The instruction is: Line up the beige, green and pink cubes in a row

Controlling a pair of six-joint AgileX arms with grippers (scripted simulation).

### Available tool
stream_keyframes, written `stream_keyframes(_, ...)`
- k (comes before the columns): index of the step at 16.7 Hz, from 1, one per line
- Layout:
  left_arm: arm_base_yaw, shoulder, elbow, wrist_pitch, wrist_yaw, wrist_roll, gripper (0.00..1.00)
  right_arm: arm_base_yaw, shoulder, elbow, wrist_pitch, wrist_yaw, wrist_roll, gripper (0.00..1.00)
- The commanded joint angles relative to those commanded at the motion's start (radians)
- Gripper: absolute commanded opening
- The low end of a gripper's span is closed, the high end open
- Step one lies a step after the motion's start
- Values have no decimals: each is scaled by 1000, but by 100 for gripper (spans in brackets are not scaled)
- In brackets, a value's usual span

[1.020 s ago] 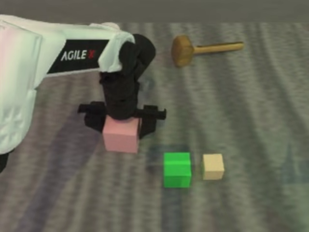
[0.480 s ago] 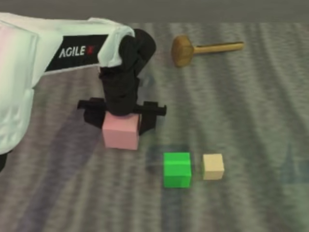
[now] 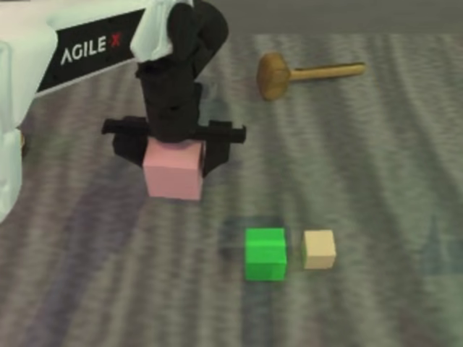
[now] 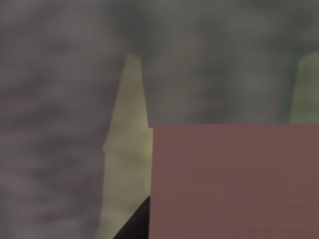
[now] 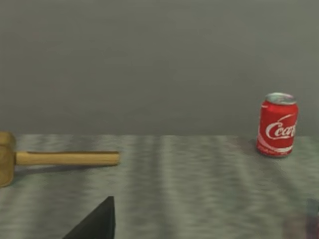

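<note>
My left gripper (image 3: pixel 173 153) is shut on the light pink cube (image 3: pixel 173 172), holding it off the table left of and farther back than the other two cubes. That pink cube (image 4: pixel 234 184) fills much of the left wrist view, with one dark finger (image 4: pixel 137 226) against its side. The bright green cube (image 3: pixel 265 253) and the small beige cube (image 3: pixel 319 249) sit side by side near the table's middle, a narrow gap between them. My right gripper (image 5: pixel 159 236) is out of the top view; its wrist view shows one dark finger (image 5: pixel 99 224) set wide, nothing beside it.
A wooden mallet (image 3: pixel 275 74) lies at the back of the table, its handle pointing right; it also shows as the mallet (image 5: pixel 65 158) in the right wrist view. A red cola can (image 5: pixel 277 124) stands by the far edge there.
My left gripper has risen with the pink cube, which now looks larger and sits a little farther back and left in the top view. The green and beige cubes have not moved.
</note>
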Motion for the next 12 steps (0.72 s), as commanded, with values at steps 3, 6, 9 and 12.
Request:
stream_keyframes(3, -7, 0, -5, 3, 0, -1, 0, 0, 0, 0, 0, 0, 0, 100)
stream_keyframes(6, -26, -67, -77, 20, -1, -50, 0, 0, 0, 0, 0, 0, 0, 100)
stream_keyframes(9, -62, -178, -229, 43, -3, -135, 0, 0, 0, 0, 0, 0, 0, 100)
stream_keyframes(12, -97, -273, -342, 63, -4, -209, 0, 0, 0, 0, 0, 0, 0, 100)
